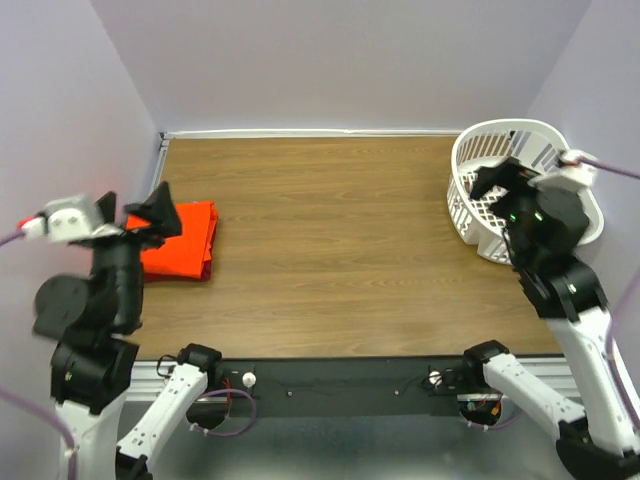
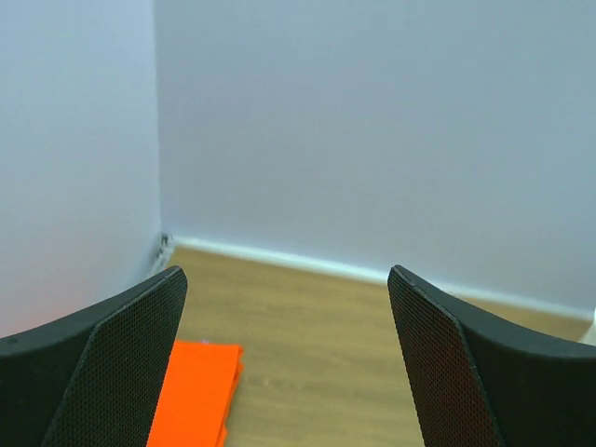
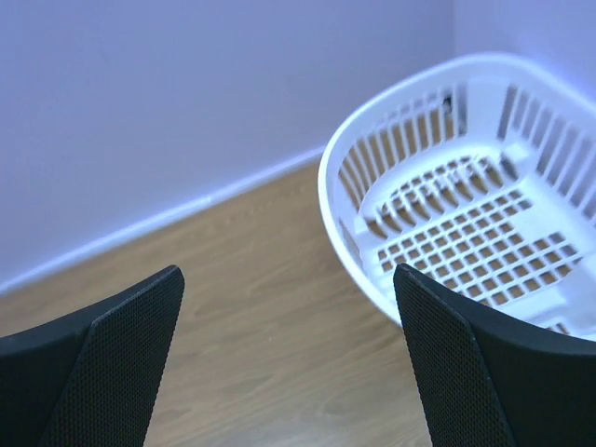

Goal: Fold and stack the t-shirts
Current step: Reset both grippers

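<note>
Left end effector [image 2: 287, 272] spread wide, empty, over orange-red t-shirt [image 1: 186, 240]; right end effector [image 3: 289, 270] likewise, near white basket [image 3: 410, 93].

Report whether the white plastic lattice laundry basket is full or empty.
Empty where visible: the white plastic lattice laundry basket shows bare slotted floor in the right wrist view, no cloth.

A white plastic laundry basket [image 1: 500, 128] with slotted lattice walls sits at the far right corner of a brown wood-grain table [image 1: 340, 230], close to pale lilac walls [image 1: 340, 60].
</note>
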